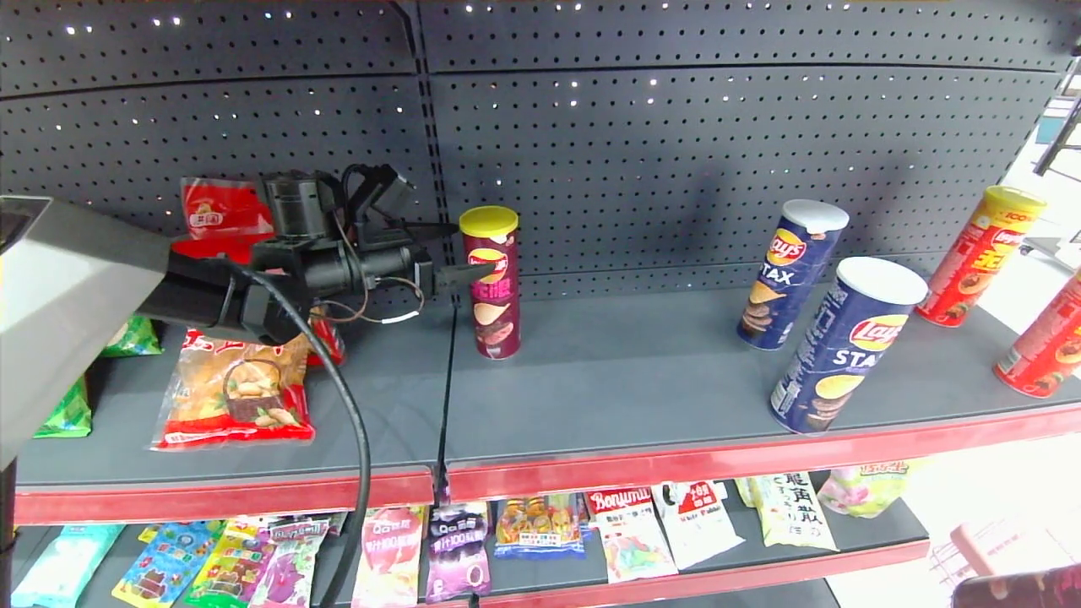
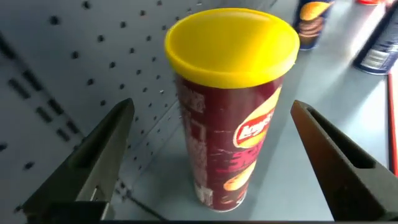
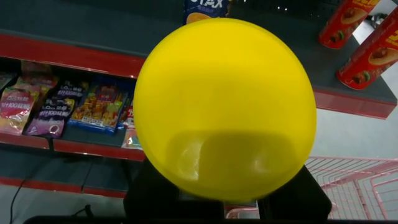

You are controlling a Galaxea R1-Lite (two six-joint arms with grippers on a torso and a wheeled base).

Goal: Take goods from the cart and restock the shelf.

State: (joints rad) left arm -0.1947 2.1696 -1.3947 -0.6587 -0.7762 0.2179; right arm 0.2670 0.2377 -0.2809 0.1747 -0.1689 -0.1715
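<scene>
A maroon can [image 1: 491, 283] with a yellow lid stands upright on the grey shelf [image 1: 608, 380], near its pegboard back. A second can [image 3: 224, 106], seen end-on by its yellow lid, is held off the shelf's front. A pink wire cart [image 3: 357, 186] stands before the shelf.

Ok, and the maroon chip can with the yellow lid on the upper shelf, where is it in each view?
Head view: the maroon can stands upright near the shelf's back, centre-left, at the left tool's tips.
Left wrist view: the same can, between the open fingers.
Right wrist view: not in it; the big yellow lid belongs to a different item.
Shared landmark: the red shelf edge.
</scene>
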